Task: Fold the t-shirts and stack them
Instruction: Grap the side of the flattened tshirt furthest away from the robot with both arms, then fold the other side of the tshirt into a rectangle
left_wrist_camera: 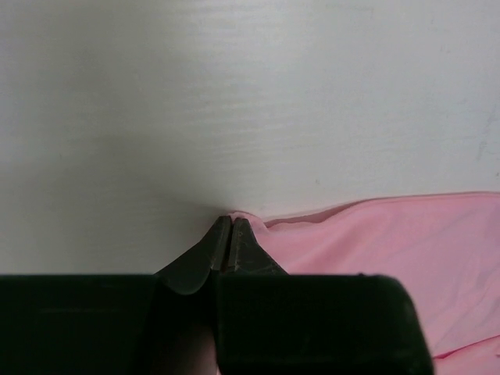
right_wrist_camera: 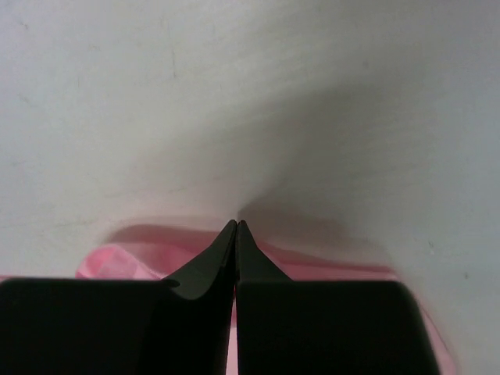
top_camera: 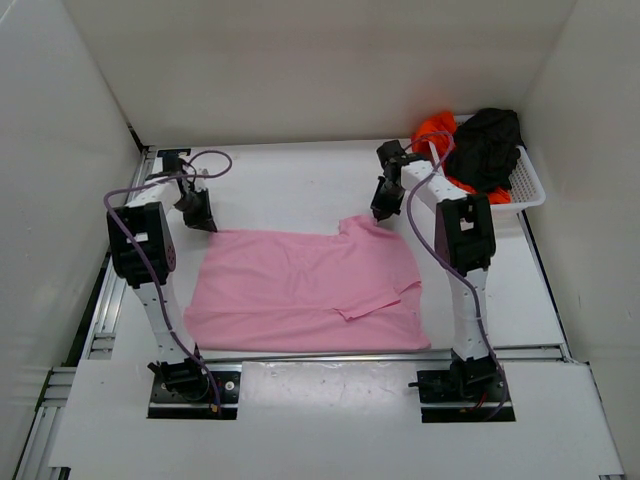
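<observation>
The pink t-shirt (top_camera: 305, 290) lies spread flat on the table (top_camera: 290, 180) between the two arms, its long side running left to right, one sleeve folded in near the right front, so it is laid out ready for another fold. The left gripper (top_camera: 200, 222) sits low at the shirt's far left corner, jaws pressed together with only a thin lip of pink cloth between the tips, as its wrist view shows; that is a pinch on the fabric edge and not an empty close. The right gripper (top_camera: 382, 212) is down at the far right corner, by what looks like the collar or shoulder, its jaws also shut tight, with pink cloth on both sides of the tips, so it appears to have the edge nipped as well. Holding both far corners at once makes sense: lifted together they would carry that edge over toward the near side without the cloth twisting. The black t-shirt (top_camera: 490, 145) and the orange t-shirt (top_camera: 433, 128) wait bunched up in the white basket (top_camera: 530, 190) at the far right, unfolded, well apart from the work, so the task looks to be at its beginning
</observation>
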